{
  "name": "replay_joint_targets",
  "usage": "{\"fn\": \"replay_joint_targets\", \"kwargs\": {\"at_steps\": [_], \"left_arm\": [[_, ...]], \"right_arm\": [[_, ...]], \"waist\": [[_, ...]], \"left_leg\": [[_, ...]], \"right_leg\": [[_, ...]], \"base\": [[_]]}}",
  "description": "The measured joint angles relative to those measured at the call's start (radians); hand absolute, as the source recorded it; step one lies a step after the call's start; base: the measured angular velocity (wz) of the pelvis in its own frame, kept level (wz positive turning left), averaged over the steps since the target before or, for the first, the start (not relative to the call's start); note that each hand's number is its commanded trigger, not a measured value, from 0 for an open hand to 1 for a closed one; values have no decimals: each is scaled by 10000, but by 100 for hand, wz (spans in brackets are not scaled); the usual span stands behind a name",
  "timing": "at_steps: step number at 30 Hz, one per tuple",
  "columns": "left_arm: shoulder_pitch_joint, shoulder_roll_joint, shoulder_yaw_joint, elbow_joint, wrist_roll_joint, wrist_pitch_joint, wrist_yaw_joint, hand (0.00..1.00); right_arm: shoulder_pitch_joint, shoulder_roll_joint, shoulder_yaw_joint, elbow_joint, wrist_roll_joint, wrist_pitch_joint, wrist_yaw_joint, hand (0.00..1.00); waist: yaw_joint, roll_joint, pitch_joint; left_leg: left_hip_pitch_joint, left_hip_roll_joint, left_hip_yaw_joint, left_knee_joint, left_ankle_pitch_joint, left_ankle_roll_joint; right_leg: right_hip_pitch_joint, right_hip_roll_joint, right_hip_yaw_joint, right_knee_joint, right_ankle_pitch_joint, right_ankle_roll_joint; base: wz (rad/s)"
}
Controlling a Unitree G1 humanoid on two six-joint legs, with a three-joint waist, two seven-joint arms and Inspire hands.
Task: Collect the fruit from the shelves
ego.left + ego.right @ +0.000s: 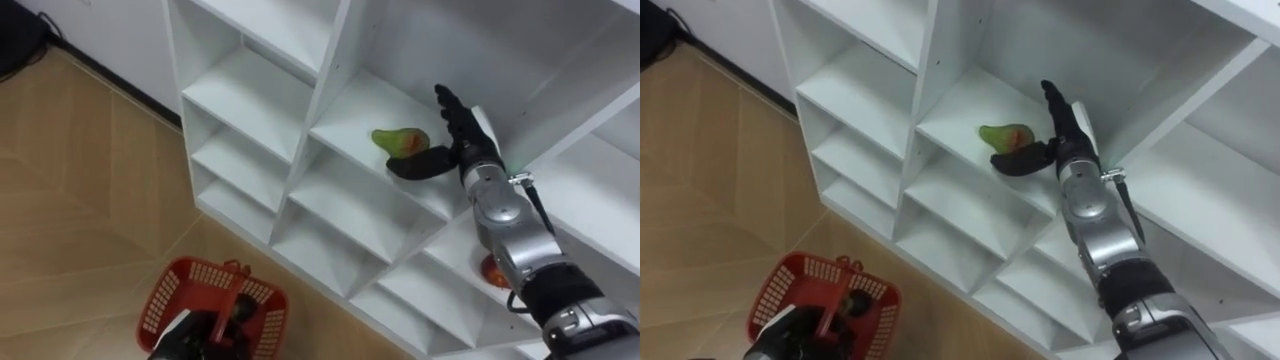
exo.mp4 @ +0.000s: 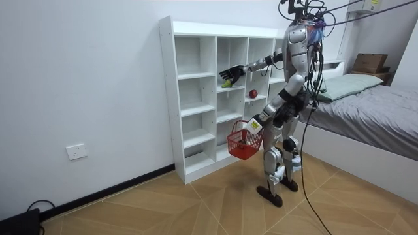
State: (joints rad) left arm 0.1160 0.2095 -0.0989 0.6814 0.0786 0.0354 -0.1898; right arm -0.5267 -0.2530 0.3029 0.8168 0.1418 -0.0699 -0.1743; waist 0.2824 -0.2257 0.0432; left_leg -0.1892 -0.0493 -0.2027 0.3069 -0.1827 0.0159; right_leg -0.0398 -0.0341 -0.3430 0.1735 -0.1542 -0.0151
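A green fruit with a red blush [image 1: 400, 141] lies in a middle compartment of the white shelf unit [image 1: 303, 130]. My right hand [image 1: 458, 128] reaches into that compartment, open, with fingers straight beside the fruit and the thumb stretched out just in front of it. A red fruit [image 1: 493, 270] sits one compartment lower to the right, partly hidden by my forearm. My left hand [image 1: 212, 332] is low at the left, shut on the handle of a red mesh basket [image 1: 165, 295]. In the room view I stand facing the shelf unit [image 2: 209, 98], basket [image 2: 243, 142] at hip height.
Wooden floor [image 1: 80, 200] spreads left of the shelf unit. In the room view a bed [image 2: 372, 111] stands close behind me on the room view's right, with a cardboard box [image 2: 369, 62] beyond it. Other compartments look bare.
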Motion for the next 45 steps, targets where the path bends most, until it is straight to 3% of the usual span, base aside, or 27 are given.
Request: {"fn": "replay_joint_targets", "kwargs": {"at_steps": [24, 35, 36, 37, 38, 39, 41, 42, 43, 45], "left_arm": [[-171, -15, -233, 54, -9, 21, -8, 100], [-348, -12, -874, 57, -17, 26, -5, 100], [-351, -11, -924, 57, -16, 26, -7, 100], [-352, -24, -930, 71, -17, 26, -14, 100], [-352, -27, -930, 81, -17, 26, -16, 100], [-352, -27, -928, 98, -17, 25, -21, 100], [-362, -25, -928, 138, -20, 26, -20, 100], [-371, -31, -928, 180, -29, 26, -20, 100], [-368, -42, -929, 189, -31, 26, -19, 100], [-375, -55, -930, 192, -32, 25, -19, 100]], "right_arm": [[-160, 0, 3, 113, -322, -41, 128, 0], [-312, 0, 69, 220, -294, -62, -144, 1], [-315, 0, 71, 227, -296, -62, -162, 5], [-315, 0, 71, 226, -292, -62, -166, 22], [-315, 0, 71, 226, -294, -62, -166, 29], [-316, 0, 71, 225, -293, -62, -176, 51], [-340, -1, 71, 225, -291, -62, -252, 68], [-366, 0, 71, 225, -292, -62, -346, 89], [-403, -1, 68, 225, -298, -63, -469, 100], [-450, -1, 59, 225, -294, -121, -634, 100]], "waist": [[-1, 111, -26], [-7, 450, -29], [-7, 453, -30], [-16, 454, -30], [-16, 455, -30], [-18, 458, -31], [-15, 459, -32], [-12, 461, -33], [-22, 463, -34], [-21, 466, -38]], "left_leg": [[-458, 25, -50, 11, 147, -70], [-454, 24, -71, -60, 219, -93], [-462, 24, -90, -60, 226, -99], [-471, 22, -104, -56, 230, -105], [-475, 22, -107, -52, 230, -105], [-487, 22, -114, -45, 231, -107], [-495, 18, -122, -45, 238, -109], [-495, 18, -122, -45, 241, -108], [-510, 17, -128, -43, 244, -110], [-550, 15, -133, -42, 259, -115]], "right_leg": [[-495, 3, -74, 140, 46, -74], [-511, -1, -109, 137, 61, -94], [-515, 1, -127, 139, 61, -96], [-516, 5, -132, 140, 62, -98], [-518, 5, -135, 141, 63, -98], [-523, 7, -138, 142, 64, -100], [-529, 7, -140, 143, 66, -103], [-533, 7, -140, 144, 67, -106], [-547, 7, -139, 145, 68, -107], [-602, 7, -137, 159, 75, -118]], "base": [[0], [0], [4], [4], [0], [0], [0], [0], [0], [0]]}}
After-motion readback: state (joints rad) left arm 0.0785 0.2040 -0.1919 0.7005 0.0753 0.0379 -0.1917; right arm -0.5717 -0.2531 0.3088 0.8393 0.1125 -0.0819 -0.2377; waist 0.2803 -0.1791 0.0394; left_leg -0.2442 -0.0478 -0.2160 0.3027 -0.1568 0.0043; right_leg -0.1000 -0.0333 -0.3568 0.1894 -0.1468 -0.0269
